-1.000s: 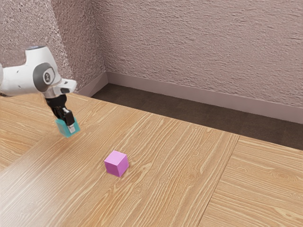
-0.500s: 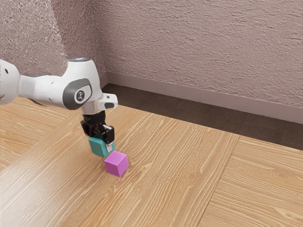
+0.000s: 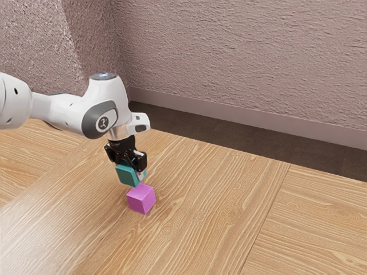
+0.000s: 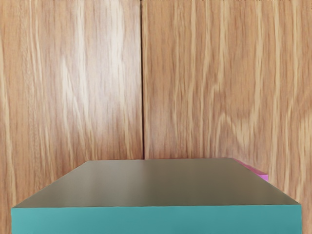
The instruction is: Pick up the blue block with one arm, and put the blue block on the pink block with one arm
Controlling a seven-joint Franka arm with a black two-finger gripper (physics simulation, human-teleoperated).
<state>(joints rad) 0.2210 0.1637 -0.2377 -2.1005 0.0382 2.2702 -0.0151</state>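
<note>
My black gripper is shut on the blue block, a teal cube that hangs tilted just above the table. Right under it and a little toward the exterior view's right sits the pink block on the wooden table. The two blocks look very close, and I cannot tell if they touch. Under my hand in the wrist view, the blue block appears large, with a thin strip of the pink block peeking out past its far corner.
The table's far edge runs diagonally behind the arm, with dark floor and a textured wall beyond. A seam in the tabletop runs to the exterior view's right of the blocks.
My arm has carried the blue block from the exterior view's left over to the pink block, and in the last half second it shifted slightly further right, over the pink block.
</note>
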